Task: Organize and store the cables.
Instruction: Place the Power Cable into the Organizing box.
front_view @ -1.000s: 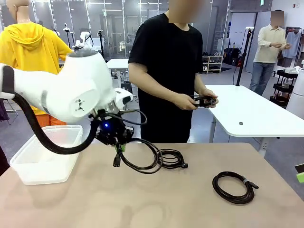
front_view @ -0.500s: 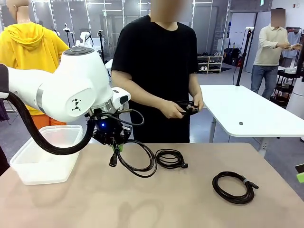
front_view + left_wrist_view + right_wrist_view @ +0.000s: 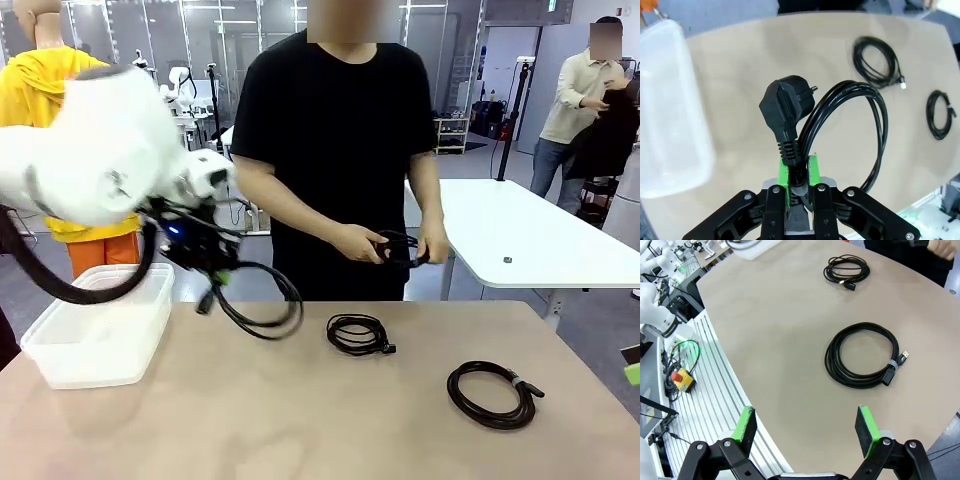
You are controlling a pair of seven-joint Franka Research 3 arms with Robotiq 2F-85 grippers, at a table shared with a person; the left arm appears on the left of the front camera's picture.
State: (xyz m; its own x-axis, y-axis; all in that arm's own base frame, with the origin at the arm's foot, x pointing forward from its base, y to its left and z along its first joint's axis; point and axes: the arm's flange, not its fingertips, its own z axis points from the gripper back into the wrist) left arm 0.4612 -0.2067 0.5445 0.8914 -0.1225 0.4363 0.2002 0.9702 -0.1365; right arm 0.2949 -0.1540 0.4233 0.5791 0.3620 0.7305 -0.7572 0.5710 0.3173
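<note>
Clenched between the green pads of the left gripper [image 3: 799,167]: the power cable [image 3: 786,107], pinched just below its plug. Over the last second, lifted clear of the table [image 3: 300,420] and swung toward the clear plastic bin [image 3: 100,330]. Hangs now as a loop just beside the bin's rim, well apart from the small coil [image 3: 358,333] it lay against. Points to storage of this first cable soon; release over the bin not yet done. From the left wrist, shows the pinch itself and the plug standing upright. From the front, shows the person's hands [image 3: 360,243] holding another black cable [image 3: 405,245]. Right gripper [image 3: 804,427] spread wide, empty, off to the right of the banded coil [image 3: 862,355].
</note>
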